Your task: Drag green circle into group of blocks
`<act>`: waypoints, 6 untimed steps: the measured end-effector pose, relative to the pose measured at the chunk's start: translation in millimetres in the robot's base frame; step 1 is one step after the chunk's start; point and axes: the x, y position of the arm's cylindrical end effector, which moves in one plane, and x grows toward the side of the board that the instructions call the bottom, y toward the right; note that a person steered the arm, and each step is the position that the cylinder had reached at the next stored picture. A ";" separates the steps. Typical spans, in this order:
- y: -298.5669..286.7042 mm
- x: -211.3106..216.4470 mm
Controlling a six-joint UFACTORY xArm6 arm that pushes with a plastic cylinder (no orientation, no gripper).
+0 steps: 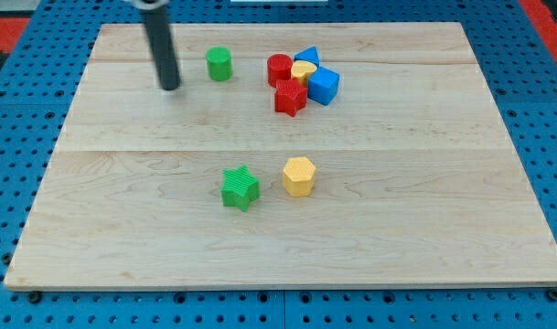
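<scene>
Camera view: a pale wooden board [424, 219] is seen lying on a blue pegboard surface [13, 183]. The green circle [219, 63], a short cylinder, is stood upright on its flat end in the far left part of the board; being round, it shows no facing direction, and its axis runs vertically. It is set apart from the group of blocks to its right, with bare wood between them.

The group is made up of a red cylinder [279, 68], a small yellow block [302, 70] whose shape cannot be made out clearly, a blue triangular block [308, 56] at the far side, a blue cube-like block [324, 86] at the right, and a red star-like block [290, 97] at the near side. These are packed together, touching or almost touching.

No claw is fitted: the arm ends in a dark rod, so nothing is gripped. My tip [170, 88] is placed on the board to the left of the green circle, near it but not touching, and slightly nearer than it.

Closer to the near edge, a green star [241, 188] and a yellow hexagon [298, 176] are found side by side, near each other but apart, well away from the group.
</scene>
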 end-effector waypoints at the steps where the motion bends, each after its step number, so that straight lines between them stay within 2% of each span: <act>1: -12.4 -38.7; 2: 21.6 -62.0; 3: 81.8 -42.8; 6: 113.3 -23.1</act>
